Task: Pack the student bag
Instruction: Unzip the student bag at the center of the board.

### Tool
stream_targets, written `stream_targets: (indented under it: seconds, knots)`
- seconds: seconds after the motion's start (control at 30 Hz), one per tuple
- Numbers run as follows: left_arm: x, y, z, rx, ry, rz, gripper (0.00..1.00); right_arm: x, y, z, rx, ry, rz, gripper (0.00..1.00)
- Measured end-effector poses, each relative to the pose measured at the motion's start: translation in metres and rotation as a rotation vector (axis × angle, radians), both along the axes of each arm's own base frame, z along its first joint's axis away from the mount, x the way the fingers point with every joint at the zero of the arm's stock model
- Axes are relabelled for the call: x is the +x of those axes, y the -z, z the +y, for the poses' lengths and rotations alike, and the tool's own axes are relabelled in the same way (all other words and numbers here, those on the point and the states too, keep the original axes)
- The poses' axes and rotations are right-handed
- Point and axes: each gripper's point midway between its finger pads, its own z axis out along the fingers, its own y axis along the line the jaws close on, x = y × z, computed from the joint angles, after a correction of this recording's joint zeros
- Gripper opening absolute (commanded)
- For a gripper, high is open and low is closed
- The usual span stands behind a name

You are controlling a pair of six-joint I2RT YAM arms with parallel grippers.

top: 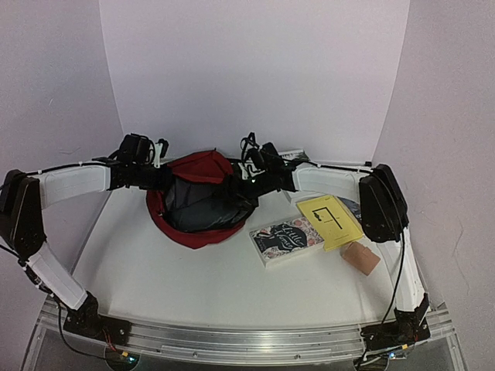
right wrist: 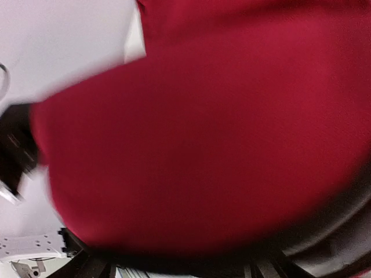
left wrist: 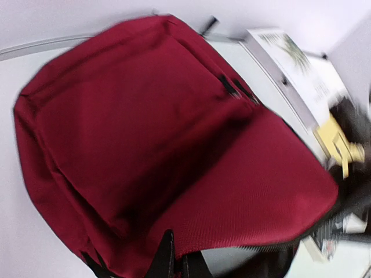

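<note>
Top external view: one dark red backpack (top: pixel 189 234), lying mid-table between the two arms with its mouth turned up and its dark lining showing.

Left gripper (top: pixel 160 176): at the left rim of the backpack. Fingers together, and the left wrist view shows red cloth running right down to them, so I judge they pinch the rim.

Right gripper (top: pixel 246 174): at the right rim, opposite the left one. The right wrist view is blurred and filled with red cloth, so I cannot tell whether its fingers are apart or together.

Items lying out on the table (top: pixel 155 270), to the right of the backpack:
- patterned book (top: pixel 286 238), flat, just beside the red rim;
- yellow booklet (top: pixel 329 221), touching the patterned book's far corner and resting partly on something darker that I cannot make out;
- tan block (top: pixel 361 256), nearest the right arm;
- white book (left wrist: pixel 293 69), behind the right gripper by the back wall.

Contents of the backpack: nothing shows in the mouth, though the lining is dark and the arms hide part of it.

Progress, as I judge it: early. The mouth is open and held at one side at least. Nothing appears packed, every loose item is outside, and the zip is not closed.
</note>
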Motion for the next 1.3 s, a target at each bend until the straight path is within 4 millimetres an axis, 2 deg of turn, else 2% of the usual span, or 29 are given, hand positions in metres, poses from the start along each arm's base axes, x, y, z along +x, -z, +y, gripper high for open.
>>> stream_targets:
  seconds: [0.07,0.13,0.27,0.33,0.47,0.57,0.67,0.77,0.93,1.03,1.3]
  knots:
    - [0.019,-0.004,0.013,-0.017,-0.056,0.000,0.00,-0.006,0.018,-0.006,-0.034,-0.007,0.019,0.75]
    - [0.036,0.001,0.025,-0.030,-0.109,0.028,0.00,-0.010,0.033,-0.011,-0.064,-0.010,0.029,0.74]
    - [0.070,0.023,0.041,-0.063,-0.194,0.099,0.03,-0.012,0.046,-0.017,-0.096,-0.012,0.029,0.74]
    - [0.084,0.041,0.051,-0.082,-0.235,0.148,0.09,-0.012,0.047,-0.017,-0.102,-0.011,0.021,0.74]
    - [0.103,0.083,0.065,-0.106,-0.296,0.243,0.30,-0.010,0.051,-0.019,-0.113,-0.004,0.013,0.74]
    - [0.105,0.112,0.070,-0.106,-0.324,0.315,0.46,-0.010,0.056,-0.020,-0.121,-0.002,0.015,0.74]
    - [0.104,0.122,0.069,-0.105,-0.330,0.348,0.59,-0.010,0.057,-0.020,-0.124,-0.002,0.017,0.74]
    - [0.107,0.118,0.067,-0.111,-0.321,0.352,0.83,-0.011,0.058,-0.020,-0.124,-0.003,0.017,0.74]
    - [0.106,0.104,0.059,-0.142,-0.279,0.340,0.99,-0.012,0.059,-0.021,-0.123,-0.009,0.022,0.74]
    - [0.102,0.085,0.057,-0.158,-0.266,0.318,1.00,-0.013,0.060,-0.021,-0.124,-0.015,0.020,0.74]
    - [0.097,0.015,0.057,-0.200,-0.241,0.189,0.98,-0.005,0.054,-0.028,-0.114,-0.009,0.007,0.73]
